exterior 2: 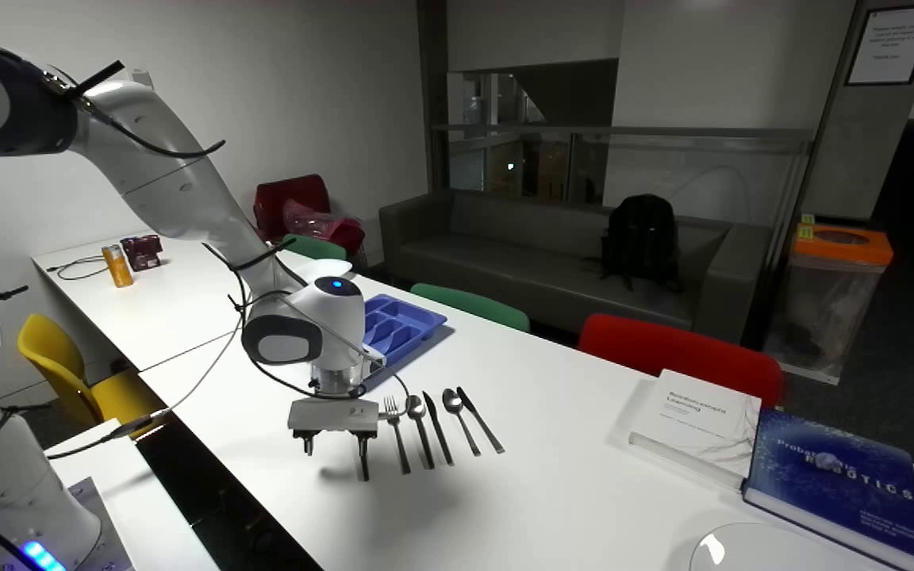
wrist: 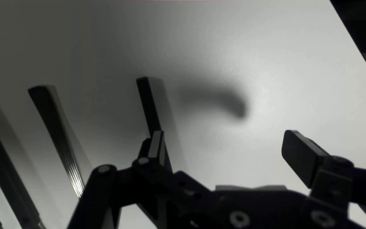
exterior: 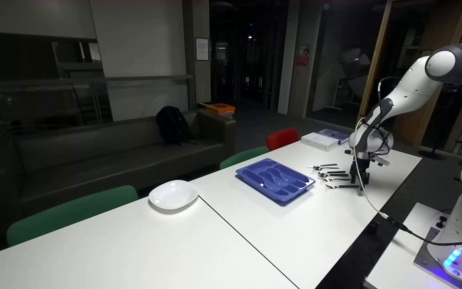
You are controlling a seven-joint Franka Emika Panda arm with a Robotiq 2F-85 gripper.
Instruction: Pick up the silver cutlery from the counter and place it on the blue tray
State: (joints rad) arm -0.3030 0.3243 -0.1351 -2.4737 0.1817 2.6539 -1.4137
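The silver cutlery lies in a row on the white counter (exterior: 279,228): a fork (exterior 2: 397,436), two spoons (exterior 2: 419,420) (exterior 2: 457,408), two knives (exterior 2: 437,428) (exterior 2: 479,419) and one more piece under the gripper. The blue tray (exterior: 263,192) has moulded compartments and rests on the counter beyond the cutlery; the arm partly hides it in an exterior view (exterior 2: 429,319). My gripper (wrist: 224,140) is open and empty, low above the counter at the fork's end of the row. It shows in both exterior views (exterior: 358,184) (exterior 2: 336,462). In the wrist view a dark handle (wrist: 148,101) runs behind the left finger; other handles (wrist: 56,136) lie further left.
A white plate (exterior: 173,194) sits past the tray. Two books (exterior 2: 695,424) (exterior 2: 838,484) and a round pale object (exterior 2: 758,551) lie on the counter beyond the knives. A can (exterior 2: 117,266) stands far off. The counter's edge (wrist: 357,47) shows right of the gripper. A cable hangs from the wrist.
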